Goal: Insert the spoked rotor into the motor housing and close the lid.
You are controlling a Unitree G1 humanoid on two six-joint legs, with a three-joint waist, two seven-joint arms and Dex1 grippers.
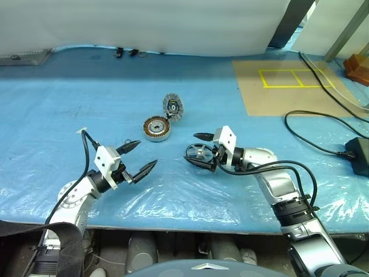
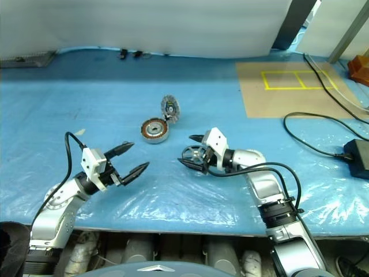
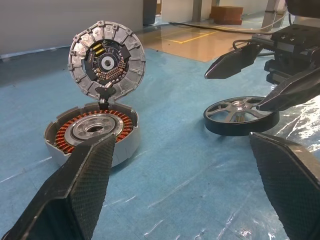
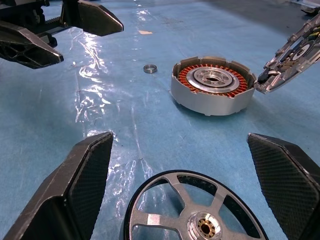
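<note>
Blue sheeting underfoot, slick plastic film over it. Head view: spoked rotor [image 1: 199, 154] flat on the sheet between the spread fingers of the right gripper [image 1: 199, 150], not yet clamped; motor housing [image 1: 155, 128] near, lid [image 1: 172, 107] hinged up. Left gripper [image 1: 137, 156] released, empty. Left wrist view: copper windings exposed. Right wrist view: small loose ring [image 4: 150, 68] beside the housing. Judged light, rigid, thin-spoked; best pinched across the outer rim, never the spokes.
</note>
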